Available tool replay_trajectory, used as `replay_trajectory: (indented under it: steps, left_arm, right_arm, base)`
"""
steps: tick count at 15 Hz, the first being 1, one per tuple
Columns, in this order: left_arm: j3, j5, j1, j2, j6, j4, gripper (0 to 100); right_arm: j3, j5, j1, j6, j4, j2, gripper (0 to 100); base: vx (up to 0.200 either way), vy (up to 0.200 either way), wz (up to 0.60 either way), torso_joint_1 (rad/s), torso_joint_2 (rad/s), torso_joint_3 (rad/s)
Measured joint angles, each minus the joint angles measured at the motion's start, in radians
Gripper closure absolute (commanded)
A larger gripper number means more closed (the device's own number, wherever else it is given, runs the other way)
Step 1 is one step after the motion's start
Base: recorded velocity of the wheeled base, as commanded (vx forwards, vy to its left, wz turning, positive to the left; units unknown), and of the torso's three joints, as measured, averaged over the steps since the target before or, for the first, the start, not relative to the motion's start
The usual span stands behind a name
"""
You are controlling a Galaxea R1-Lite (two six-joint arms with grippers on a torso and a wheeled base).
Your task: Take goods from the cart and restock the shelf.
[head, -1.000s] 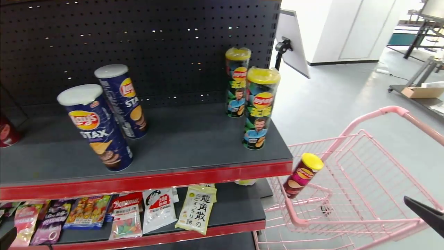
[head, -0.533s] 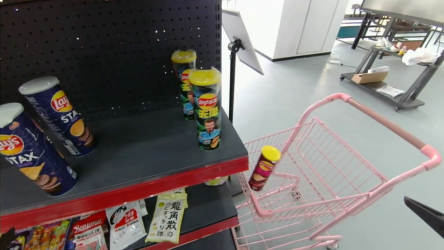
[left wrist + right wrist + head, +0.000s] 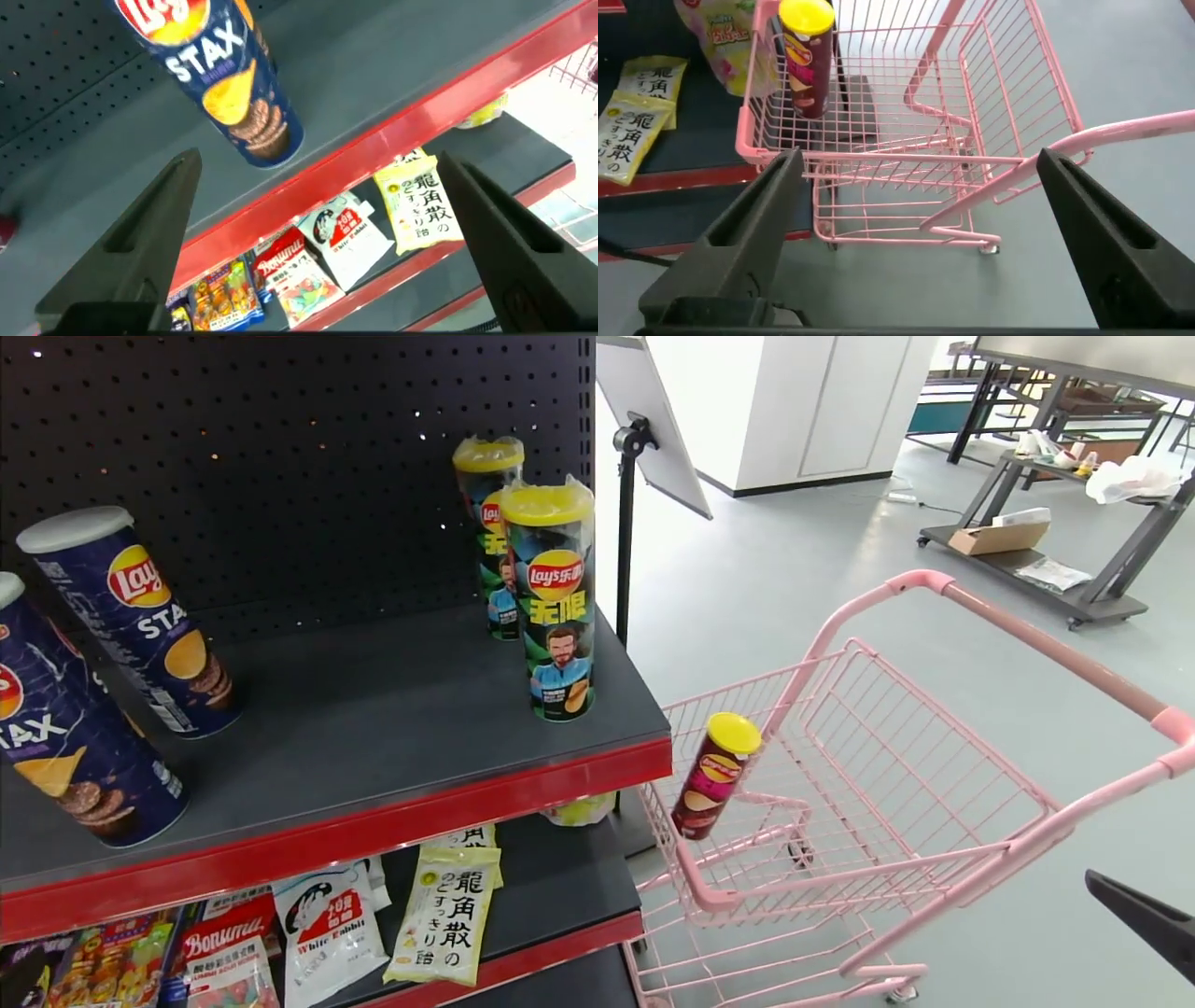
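The right gripper [image 3: 917,154] is shown with its fingers spread wide and nothing between them, hanging above and outside the near rim of the pink cart [image 3: 1036,649]; in the head view one dark finger [image 3: 1144,919] is seen at 4 o'clock. The left gripper [image 3: 318,161] is likewise held apart and empty, in front of the red edge [image 3: 373,835] of the upper shelf [image 3: 373,728]. The one item to be restocked, a maroon chip canister [image 3: 714,775] with a yellow lid, is seen leaning in the cart corner nearest the shelf, its lid tipped toward 1 o'clock and its base resting low against the wire. Several failures may be expected from this layout. Because the canister is tilted and pressed into a corner, a finger could be caught on the wire wall, or the smooth tube could be pinched off-axis and squeezed out of the grip. Because the cart probably stands on wheels, it could be pushed away by any contact with the rim. At placement, the front green canister [image 3: 555,607], standing close to the shelf's edge near the centre of the head view, with a second green canister [image 3: 485,523] behind it, could be struck and toppled; the blue canisters [image 3: 140,625] at 9 o'clock are judged to be less exposed.
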Motion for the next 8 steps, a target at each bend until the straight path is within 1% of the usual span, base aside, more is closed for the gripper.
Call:
replay_trajectory:
  steps: [3, 8]
  left_arm:
    - [-0.001, 0.0, 0.0, -0.001, 0.0, -0.001, 0]
    - [-0.005, 0.0, 0.0, -0.006, 0.002, -0.002, 0]
  right_arm:
    - [0.003, 0.0, 0.001, 0.0, 0.0, 0.0, 0]
    - [0.004, 0.0, 0.0, 0.0, -0.003, 0.016, 0]
  base:
    - [0.0, 0.0, 0.0, -0.162, 0.41, 0.243]
    - [0.0, 0.0, 0.0, -0.2, 0.54, 0.33]
